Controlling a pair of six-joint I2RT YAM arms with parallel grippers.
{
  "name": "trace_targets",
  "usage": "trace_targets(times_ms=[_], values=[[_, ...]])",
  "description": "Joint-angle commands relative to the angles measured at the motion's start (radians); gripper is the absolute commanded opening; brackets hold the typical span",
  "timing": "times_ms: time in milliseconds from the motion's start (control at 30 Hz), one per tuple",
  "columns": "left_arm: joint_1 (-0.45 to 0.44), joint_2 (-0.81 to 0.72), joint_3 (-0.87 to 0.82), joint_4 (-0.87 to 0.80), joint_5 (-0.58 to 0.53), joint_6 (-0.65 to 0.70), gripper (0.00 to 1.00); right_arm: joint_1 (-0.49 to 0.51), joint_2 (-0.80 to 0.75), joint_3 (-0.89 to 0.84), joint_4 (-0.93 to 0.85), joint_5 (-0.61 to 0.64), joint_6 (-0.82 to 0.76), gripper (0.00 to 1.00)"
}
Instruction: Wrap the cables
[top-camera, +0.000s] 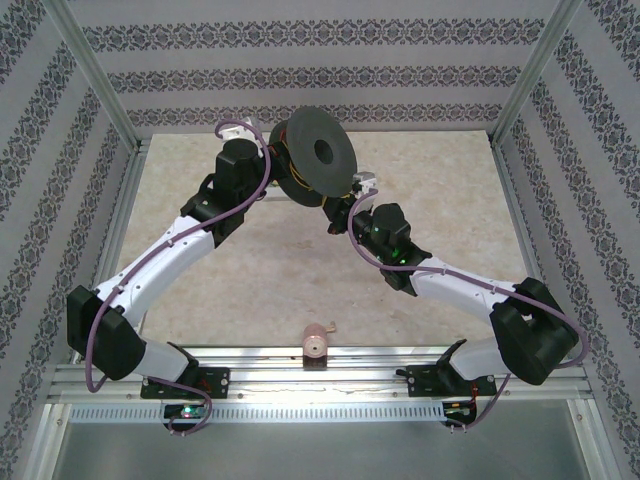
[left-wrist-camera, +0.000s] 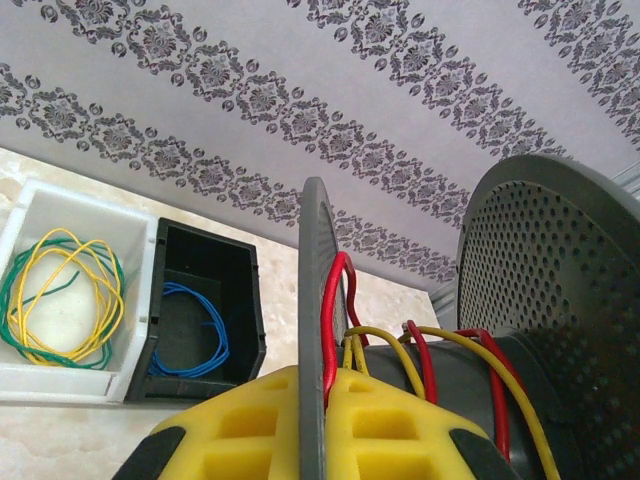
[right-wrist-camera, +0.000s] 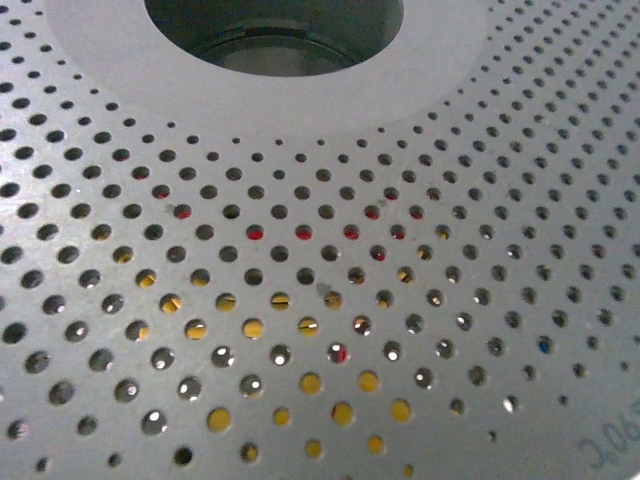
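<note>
my left gripper (left-wrist-camera: 312, 415) pinched the spool (left-wrist-camera: 545, 290) by its flange edge | my right gripper (top-camera: 352, 200) was closed, close by the spool's outer face | red cables (left-wrist-camera: 336, 300) lay just ahead of my left fingers, looped crosswise around the hub | left arm nearer

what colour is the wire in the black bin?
The wire is blue, coiled in the black bin; left wrist view shows it best.

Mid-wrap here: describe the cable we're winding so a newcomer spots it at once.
Find the big grey perforated spool at the far middle of the workspace. Thin wires lie on its hub between the two discs. The cable is the red one arching up beside the thin disc, unlike the yellow wire next to it.
</note>
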Motion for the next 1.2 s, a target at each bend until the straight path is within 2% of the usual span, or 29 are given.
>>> trace_targets(times_ms=[0,333,567,733,800,900,1000,1033,1167], values=[[0.017,0.05,-0.003,0.237,-0.145,0.064,0.0,0.12,-0.064,0.074,0.184,-0.436,0.046,0.0],[0.016,0.05,-0.044,0.26,-0.129,0.042,0.0,0.126,-0.154,0.091,0.135,-0.424,0.021,0.0],[0.014,0.04,-0.083,0.282,-0.109,0.048,0.0,0.166,-0.151,0.088,0.078,-0.343,-0.046,0.0],[0.016,-0.001,-0.137,0.376,-0.053,0.088,0.0,0.193,-0.154,0.077,0.036,-0.241,-0.079,0.0],[0.02,-0.025,-0.153,0.396,-0.041,0.1,0.0,0.198,-0.173,0.068,-0.023,-0.148,-0.089,0.0],[0.03,-0.07,-0.182,0.425,-0.036,0.093,0.0,0.199,-0.212,-0.001,0.007,-0.017,-0.082,0.0],[0.035,-0.114,-0.203,0.452,-0.032,0.082,0.0,0.193,-0.241,-0.04,0.018,0.028,-0.094,0.0],[0.035,-0.123,-0.204,0.461,-0.028,0.077,0.0,0.19,-0.245,-0.047,0.023,0.029,-0.098,0.01],[0.037,-0.137,-0.196,0.477,-0.003,0.064,0.0,0.178,-0.25,-0.053,0.027,0.01,-0.11,0.18]])
